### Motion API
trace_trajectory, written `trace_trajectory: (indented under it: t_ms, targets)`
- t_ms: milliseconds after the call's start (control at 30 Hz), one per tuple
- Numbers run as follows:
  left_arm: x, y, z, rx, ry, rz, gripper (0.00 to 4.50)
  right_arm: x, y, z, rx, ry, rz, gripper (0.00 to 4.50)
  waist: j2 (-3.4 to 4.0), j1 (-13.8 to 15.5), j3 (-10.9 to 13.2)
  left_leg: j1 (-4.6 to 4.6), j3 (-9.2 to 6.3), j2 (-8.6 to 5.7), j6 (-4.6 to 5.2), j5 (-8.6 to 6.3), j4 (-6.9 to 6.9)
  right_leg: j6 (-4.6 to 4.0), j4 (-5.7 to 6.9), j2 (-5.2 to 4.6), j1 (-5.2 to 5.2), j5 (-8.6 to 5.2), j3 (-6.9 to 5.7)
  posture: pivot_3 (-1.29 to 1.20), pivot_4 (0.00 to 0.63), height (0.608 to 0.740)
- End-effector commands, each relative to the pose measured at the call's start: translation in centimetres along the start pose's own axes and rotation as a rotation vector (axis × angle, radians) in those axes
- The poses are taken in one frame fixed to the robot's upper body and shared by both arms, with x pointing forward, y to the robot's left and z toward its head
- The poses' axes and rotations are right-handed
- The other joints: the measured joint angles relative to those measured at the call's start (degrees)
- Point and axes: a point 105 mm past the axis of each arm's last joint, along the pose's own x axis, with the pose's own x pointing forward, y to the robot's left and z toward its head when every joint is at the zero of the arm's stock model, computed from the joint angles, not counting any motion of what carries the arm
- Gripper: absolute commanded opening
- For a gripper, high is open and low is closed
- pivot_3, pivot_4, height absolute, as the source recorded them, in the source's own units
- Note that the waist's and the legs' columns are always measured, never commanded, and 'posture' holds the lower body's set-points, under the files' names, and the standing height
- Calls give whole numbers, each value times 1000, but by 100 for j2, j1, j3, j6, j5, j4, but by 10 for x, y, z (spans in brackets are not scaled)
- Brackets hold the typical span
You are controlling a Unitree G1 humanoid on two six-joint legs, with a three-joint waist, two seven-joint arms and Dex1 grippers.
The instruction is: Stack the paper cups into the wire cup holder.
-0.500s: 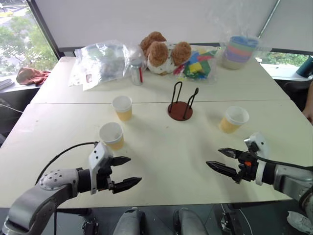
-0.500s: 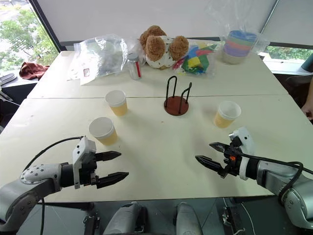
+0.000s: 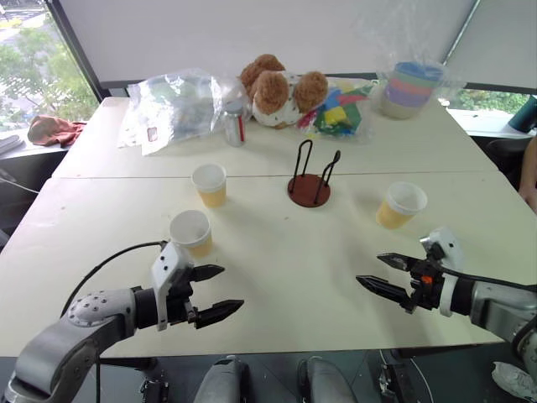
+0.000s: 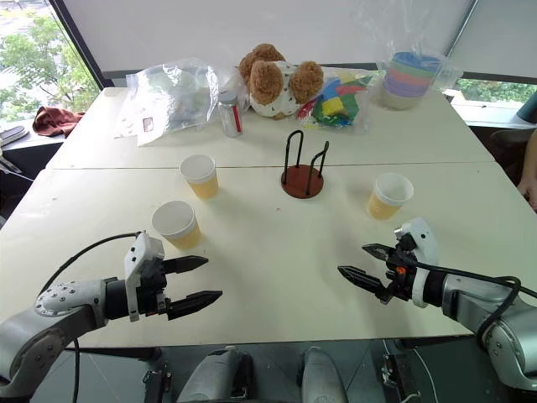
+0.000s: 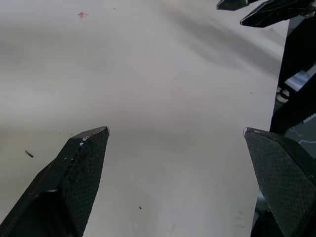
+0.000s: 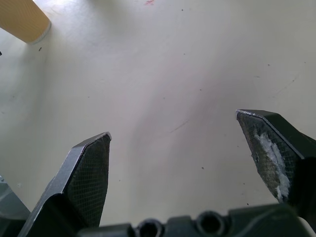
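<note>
Three yellow-orange paper cups stand upright on the white table: one near my left arm (image 3: 191, 232), one further back on the left (image 3: 210, 184), one on the right (image 3: 401, 204). The wire cup holder (image 3: 310, 180), with a reddish-brown disc base and two black wire loops, stands empty between them at the table's middle. My left gripper (image 3: 215, 291) hovers open over the table's front, just in front of the nearest cup. My right gripper (image 3: 380, 274) is open too, in front of the right cup. Nothing sits between either pair of fingers.
Along the far side of the table (image 3: 277, 269) lie a clear plastic bag (image 3: 172, 105), a drink can (image 3: 234, 124), a teddy bear (image 3: 277, 88), colourful items in plastic (image 3: 340, 109) and stacked pastel bowls in plastic (image 3: 411, 88). A person's arm (image 3: 530, 180) shows at the right edge.
</note>
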Motion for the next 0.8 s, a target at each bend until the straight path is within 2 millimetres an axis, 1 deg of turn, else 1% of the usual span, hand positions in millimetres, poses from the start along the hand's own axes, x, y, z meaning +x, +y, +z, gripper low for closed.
trace_trajectory:
  t_ms: [33, 133, 300, 333, 433, 467, 533, 567, 633, 667, 733, 800]
  targets:
    - [-4, -5, 5, 19, -19, -6, 4500, -2, 1, 2, -17, -13, 3, 4415, 0, -1, 0, 0, 0, 0, 0, 0, 0, 0, 0, 0, 0, 0, 0, 0, 150, 740]
    - [-5, -8, 1, 19, -9, -20, 4500, -2, 2, 1, -14, -12, 2, 4415, 0, 1, 0, 0, 0, 0, 0, 0, 0, 0, 0, 0, 0, 0, 0, 0, 150, 740]
    - [-5, -6, 6, 30, -26, -23, 4500, -2, 0, 2, -11, -12, -7, 4415, 0, 2, 0, 0, 0, 0, 0, 0, 1, -1, 0, 0, 1, 0, 0, 0, 150, 740]
    - [-4, -6, 8, 32, -30, -23, 4500, -2, -2, 3, -13, -14, -15, 4415, 0, 2, 0, 1, 0, 0, 0, 0, 1, -1, 0, 0, 1, 0, 0, 0, 150, 740]
    - [-2, -11, 16, 25, -41, -60, 4500, -4, -6, 16, 6, -67, -35, 4415, 1, -1, 0, 0, 0, 0, 0, 0, 1, 0, 0, 1, 1, 0, 0, 0, 150, 740]
    - [-2, -11, 22, 47, -40, -77, 4500, -4, -7, 26, 15, -115, -40, 4415, 1, -1, 0, 1, 0, 0, 0, 0, 1, 0, 0, 1, 1, 0, 0, 0, 150, 740]
    - [-3, -7, 43, 108, -41, -102, 4500, -4, -9, 59, 27, -257, -41, 4415, -1, -2, 1, 1, 0, 0, -2, 1, 2, 0, 2, 3, 1, 0, -1, 0, 150, 740]
    - [-6, -2, 61, 137, -52, -109, 4500, -2, -11, 78, 28, -331, -48, 4415, 2, -2, 2, 1, -1, 0, -5, 4, 3, -1, 4, 5, 1, 1, -1, 0, 150, 740]
    - [-12, 3, 89, 179, -49, -131, 4500, 7, -16, 102, 6, -382, -79, 4415, 1, -10, 3, 2, -2, 0, -10, 12, 8, -12, 7, 10, 0, 8, 0, 0, 150, 740]
    - [-15, 6, 100, 201, -39, -134, 4500, 15, -18, 108, -8, -380, -95, 4415, 0, -16, 2, 1, -2, 0, -8, 15, 8, -15, 7, 12, -2, 11, -1, 0, 150, 740]
    - [-23, 11, 119, 227, -29, -140, 4500, 35, -23, 115, -24, -354, -116, 4415, 1, -30, 1, 3, -1, 0, -8, 15, 6, -1, 7, 23, -1, 18, -1, 0, 150, 740]
    - [-30, 16, 132, 248, -25, -132, 4500, 52, -26, 118, -27, -346, -114, 4415, 1, -42, 1, 3, 2, 1, -7, 15, 1, 10, 6, 45, -2, 20, -3, 0, 150, 740]
